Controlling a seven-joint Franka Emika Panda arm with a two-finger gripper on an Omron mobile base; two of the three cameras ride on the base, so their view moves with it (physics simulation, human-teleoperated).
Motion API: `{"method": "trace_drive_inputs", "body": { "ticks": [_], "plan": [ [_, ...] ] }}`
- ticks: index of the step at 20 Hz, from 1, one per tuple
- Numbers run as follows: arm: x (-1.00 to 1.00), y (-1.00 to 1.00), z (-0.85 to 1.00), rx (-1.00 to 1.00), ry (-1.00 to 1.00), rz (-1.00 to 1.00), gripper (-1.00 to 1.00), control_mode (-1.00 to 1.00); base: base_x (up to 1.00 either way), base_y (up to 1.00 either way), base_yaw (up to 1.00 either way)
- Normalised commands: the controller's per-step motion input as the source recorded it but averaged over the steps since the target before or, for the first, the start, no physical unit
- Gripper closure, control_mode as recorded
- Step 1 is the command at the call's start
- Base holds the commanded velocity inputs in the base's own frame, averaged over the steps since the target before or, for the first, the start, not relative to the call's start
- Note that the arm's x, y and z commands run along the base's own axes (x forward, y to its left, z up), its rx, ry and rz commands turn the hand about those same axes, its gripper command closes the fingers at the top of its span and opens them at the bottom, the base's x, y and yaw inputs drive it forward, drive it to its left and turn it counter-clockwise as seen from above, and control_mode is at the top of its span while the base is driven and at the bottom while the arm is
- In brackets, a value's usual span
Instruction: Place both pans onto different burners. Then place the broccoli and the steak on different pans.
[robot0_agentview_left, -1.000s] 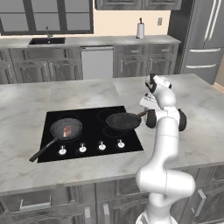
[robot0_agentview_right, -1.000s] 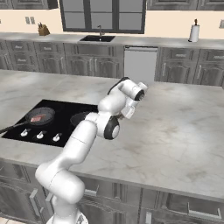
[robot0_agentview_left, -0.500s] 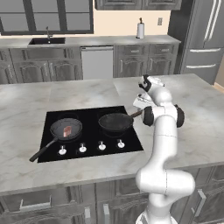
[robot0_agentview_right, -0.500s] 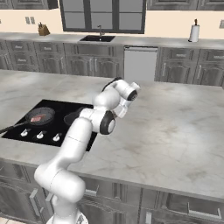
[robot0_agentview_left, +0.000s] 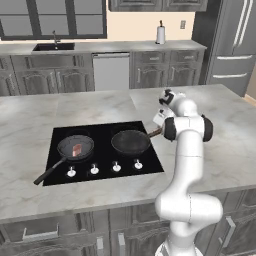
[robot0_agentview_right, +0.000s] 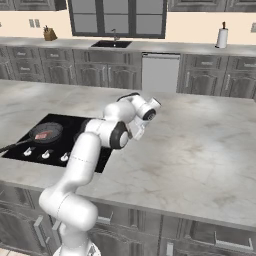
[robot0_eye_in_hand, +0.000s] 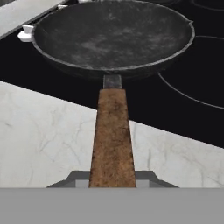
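1. We see the grey marble island counter (robot0_agentview_left: 100, 107) spread under everything, with the glossy black cooktop (robot0_agentview_left: 100, 131) set into it and small white knobs (robot0_agentview_left: 116, 167) along its front edge.
2. Our white arm (robot0_agentview_left: 186, 150) rises from the near edge and bends toward the cooktop's right side.
3. The brown-handled pan (robot0_agentview_left: 130, 141) sits on the cooktop's right half, its bowl empty, its handle (robot0_eye_in_hand: 112, 135) reaching out over the cooktop edge above the marble.
4. The black-handled pan (robot0_agentview_left: 75, 147) sits on the cooktop's left half, well apart from the other pan, its long handle pointing to the front left corner.
5. Our gripper (robot0_eye_in_hand: 112, 178) is closed round the far end of the brown handle; in the hand view a dark finger (robot0_eye_in_hand: 70, 179) shows tight against either side of it.
6. The steak (robot0_agentview_left: 76, 149) lies flat inside the black-handled pan, near its middle.
7. Faint grey burner rings (robot0_eye_in_hand: 192, 83) show on the glass beside the brown-handled pan.
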Motion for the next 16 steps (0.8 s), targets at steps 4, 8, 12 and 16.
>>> {"method": "trace_drive_inputs", "body": {
  "ticks": [4,8,12,16],
  "plan": [
    [-0.18,0.19,-0.12,-0.02,-0.18,-0.07,1.0,-1.0,0.0,0.0,0.0],
    [0.0,0.13,-0.01,0.0,-0.13,-0.07,1.0,-1.0,0.0,0.0,0.0],
    [-0.02,0.05,0.0,0.0,-0.01,0.0,1.0,-1.0,0.0,0.0,0.0],
    [0.0,0.0,0.0,0.0,0.0,0.0,-1.0,-1.0,0.0,0.0,0.0]
  ]
}}
